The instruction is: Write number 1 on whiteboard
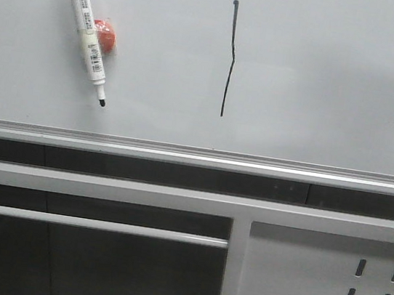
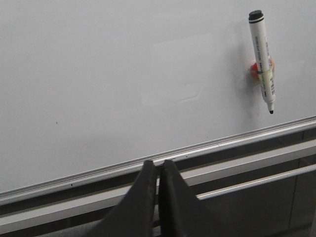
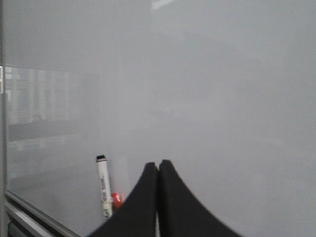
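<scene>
Fills most of every view: one whiteboard [image 1: 339, 79], glossy pale grey-white, upright, with a silver aluminium rail along its bottom edge. Below that rail in the front view, one dark gap, one white frame with a single horizontal white bar [image 1: 98, 225], and one white perforated metal panel [image 1: 324, 290] at lower right showing six slots. Stuck on the board's left part, one white marker pen [image 1: 87, 29], tilted, black tip down and uncapped, held against one small red-orange magnet [image 1: 105, 36] just behind its barrel. Right of the pen and well apart from it, one number 1 [image 1: 231, 57]: a thin black near-vertical stroke with a tiny hook at top and a slight kink midway, ending above the rail. Seen only from the front: the stroke and the perforated panel. Seen only from the wrists: two grippers, neither in the front view. Left gripper [image 2: 158, 168] with dark fingers pressed together on nothing, low before the rail, pen up to one side. Right gripper [image 3: 158, 165] likewise closed tight and empty, close before bare board, pen and magnet small beyond it near the board's edge.
</scene>
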Robot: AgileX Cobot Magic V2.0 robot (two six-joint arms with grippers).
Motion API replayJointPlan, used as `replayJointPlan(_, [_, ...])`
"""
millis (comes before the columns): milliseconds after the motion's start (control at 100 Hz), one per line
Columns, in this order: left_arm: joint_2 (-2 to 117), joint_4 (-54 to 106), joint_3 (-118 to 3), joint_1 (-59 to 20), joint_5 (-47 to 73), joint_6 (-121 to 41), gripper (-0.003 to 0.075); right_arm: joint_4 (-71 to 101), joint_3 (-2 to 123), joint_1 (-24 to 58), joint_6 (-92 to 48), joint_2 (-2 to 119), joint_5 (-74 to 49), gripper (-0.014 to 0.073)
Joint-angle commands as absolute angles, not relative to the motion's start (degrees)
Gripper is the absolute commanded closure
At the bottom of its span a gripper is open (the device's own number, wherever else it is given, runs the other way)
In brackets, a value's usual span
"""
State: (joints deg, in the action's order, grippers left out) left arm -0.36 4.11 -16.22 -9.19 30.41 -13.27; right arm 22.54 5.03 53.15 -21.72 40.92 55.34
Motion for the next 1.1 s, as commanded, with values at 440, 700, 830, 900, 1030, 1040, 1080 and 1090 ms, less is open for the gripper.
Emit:
replayJointPlan(440, [-1.86, 4.89, -17.76, -9.07, 25.70, -12.75, 0.0738, 20.39, -2.32, 30.74, -16.86, 30.33, 57.45, 0.0665])
replayJointPlan(700, [-1.86, 4.89, -17.76, -9.07, 25.70, -12.75, 0.0738, 20.34, -2.32, 14.25, -16.73, 18.70, 40.26, 0.0665])
replayJointPlan(830, [-1.86, 4.89, -17.76, -9.07, 25.70, -12.75, 0.0738, 20.86, -2.32, 7.50, -16.73, 11.63, 28.57, 0.0665])
replayJointPlan(900, [-1.86, 4.89, -17.76, -9.07, 25.70, -12.75, 0.0738, 20.86, -2.32, 4.18, -16.73, 7.72, 22.91, 0.0665])
replayJointPlan(1030, [-1.86, 4.89, -17.76, -9.07, 25.70, -12.75, 0.0738, 20.86, -2.32, -2.21, -16.73, 1.76, 12.19, 0.0665])
replayJointPlan(1040, [-1.86, 4.89, -17.76, -9.07, 25.70, -12.75, 0.0738, 20.86, -2.32, -2.52, -16.73, 1.21, 10.98, 0.0665])
replayJointPlan(1080, [-1.86, 4.89, -17.76, -9.07, 25.70, -12.75, 0.0738, 20.62, -2.32, -4.22, -16.29, -0.30, 7.34, 0.0665])
replayJointPlan(1090, [-1.86, 4.89, -17.76, -9.07, 25.70, -12.75, 0.0738, 20.19, -2.32, -4.48, -16.05, -0.53, 6.72, 0.0665])
